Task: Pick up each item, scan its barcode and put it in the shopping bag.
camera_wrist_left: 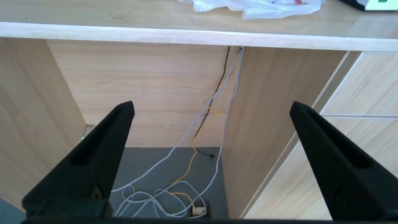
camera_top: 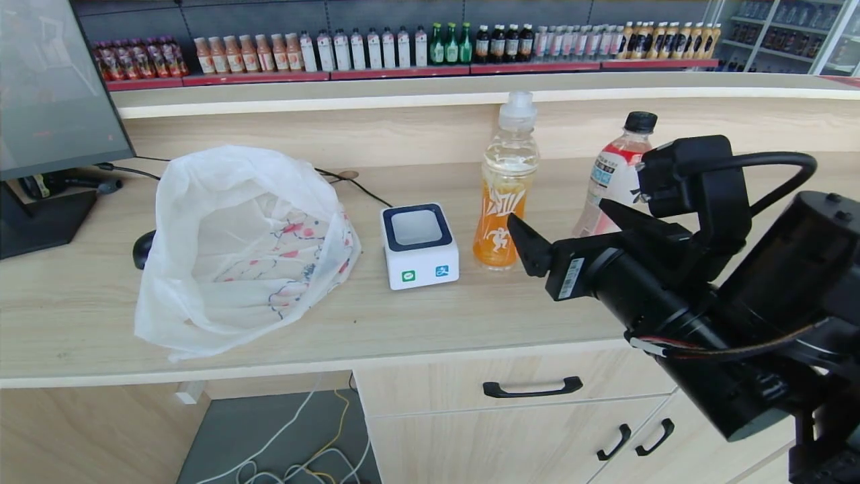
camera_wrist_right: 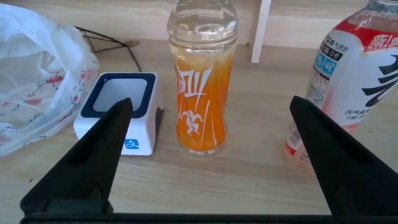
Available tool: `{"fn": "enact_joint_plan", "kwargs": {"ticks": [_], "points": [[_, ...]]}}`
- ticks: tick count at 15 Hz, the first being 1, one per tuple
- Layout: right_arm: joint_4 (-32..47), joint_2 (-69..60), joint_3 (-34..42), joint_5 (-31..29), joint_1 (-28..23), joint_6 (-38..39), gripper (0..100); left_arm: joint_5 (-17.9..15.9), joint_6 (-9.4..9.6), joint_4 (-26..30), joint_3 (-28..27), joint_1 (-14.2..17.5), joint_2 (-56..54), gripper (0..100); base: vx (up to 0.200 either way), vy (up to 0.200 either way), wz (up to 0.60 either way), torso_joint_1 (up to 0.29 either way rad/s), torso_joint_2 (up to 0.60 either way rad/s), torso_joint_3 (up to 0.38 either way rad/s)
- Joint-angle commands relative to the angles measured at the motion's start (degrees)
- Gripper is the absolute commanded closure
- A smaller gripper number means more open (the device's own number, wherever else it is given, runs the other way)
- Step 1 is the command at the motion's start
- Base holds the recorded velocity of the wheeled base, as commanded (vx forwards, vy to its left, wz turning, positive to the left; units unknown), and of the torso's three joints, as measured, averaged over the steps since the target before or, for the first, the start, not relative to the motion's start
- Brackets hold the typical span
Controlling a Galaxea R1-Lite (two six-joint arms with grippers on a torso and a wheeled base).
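Now your right gripper point(camera_top: 557, 215), jaws spread wide and empty, faces the upright orange bottle point(camera_top: 505, 202) just right of the scanner point(camera_top: 420, 245).

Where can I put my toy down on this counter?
The wooden counter is bare along its front edge, before the white cube scanner and the orange drink bottle. Also bare behind the scanner, beside a black cable. Crowded: the white plastic shopping bag sits close to the scanner, and the open right pincer hangs by that bottle and the pink black-capped bottle.
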Motion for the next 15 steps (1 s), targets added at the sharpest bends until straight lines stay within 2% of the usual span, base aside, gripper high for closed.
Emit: {"fn": "enact_joint_plan", "kwargs": {"ticks": [1, 6, 15], "points": [[-0.1, 1.9, -1.2, 2.4, -1.9, -0.1, 0, 0.0, 0.04, 0.0, 0.0, 0.0, 0.0, 0, 0.000, 0.000, 0.00, 0.000, 0.00, 0.000], [-0.1, 7.0, -6.9, 5.1, -2.1, -0.1, 0, 0.0, -0.04, 0.0, 0.0, 0.0, 0.0, 0, 0.000, 0.000, 0.00, 0.000, 0.00, 0.000], [-4.4, 12.7, -7.8, 7.6, -5.0, 0.7, 0, 0.0, 0.04, 0.0, 0.0, 0.0, 0.0, 0, 0.000, 0.000, 0.00, 0.000, 0.00, 0.000]]}}
